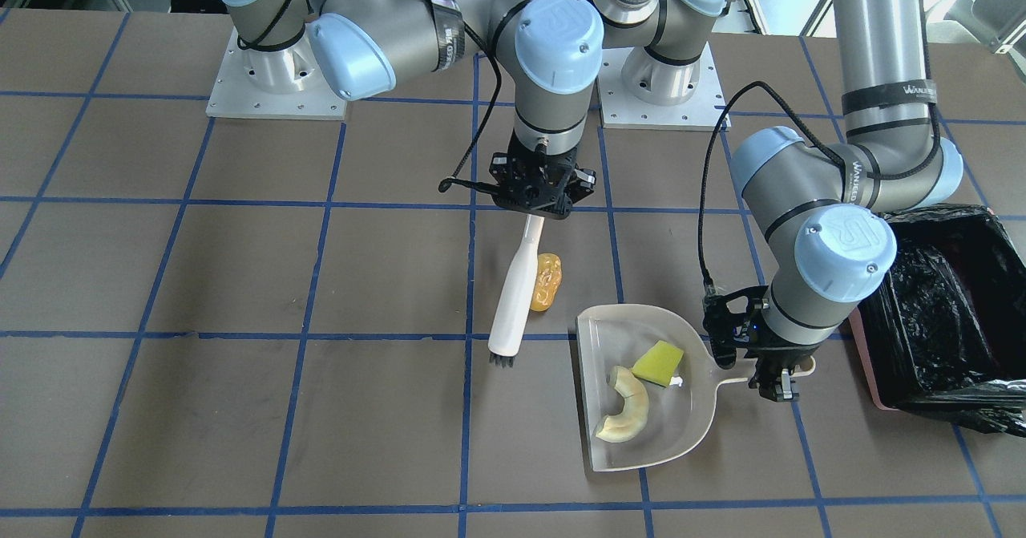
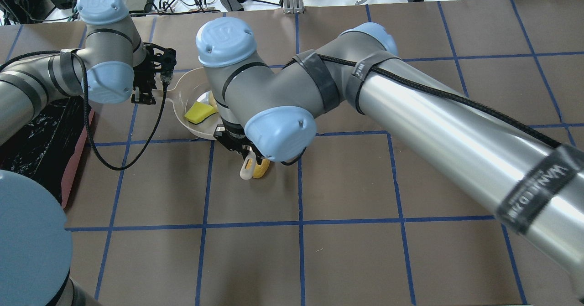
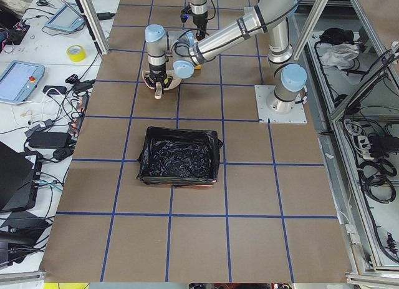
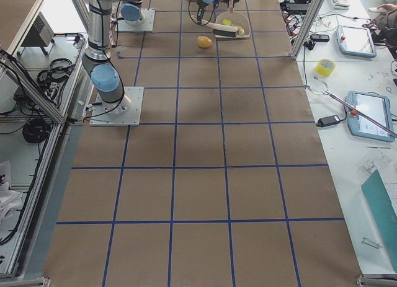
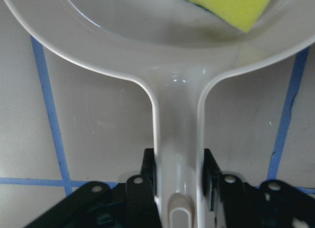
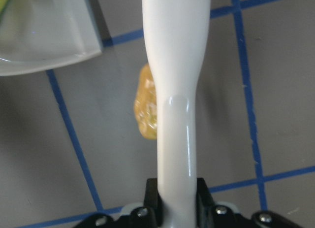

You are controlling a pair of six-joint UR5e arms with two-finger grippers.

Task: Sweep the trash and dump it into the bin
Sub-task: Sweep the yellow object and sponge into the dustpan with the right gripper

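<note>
nearest the operators' side: one translucent beige dustpan (image 1: 681, 434), held above the brown gridded surface (image 1: 240, 281). of three trash pieces, two lie inside it. one is a pale cream crescent (image 1: 625, 416) toward the open lip. one is a yellow-green wedge (image 1: 658, 362) nearer the handle, close beside the crescent. the left gripper (image 1: 768, 374) is at the dustpan's handle, its jaws closed narrow on it. off to that same side stands one pink bin (image 1: 867, 345), lined with a crinkled black bag, near the handle end but apart from the dustpan.

further back: the third piece, one glossy orange-brown lump (image 1: 547, 281), lies on the surface outside the dustpan. it is just beside the white handle of one brush (image 1: 517, 293), on the dustpan's side of it. the brush slants with its dark bristles toward the near side. the right gripper (image 1: 535, 201) has its jaws clamped on the brush's upper end.

furthest back: two metal base plates (image 1: 240, 105), one under each arm.
</note>
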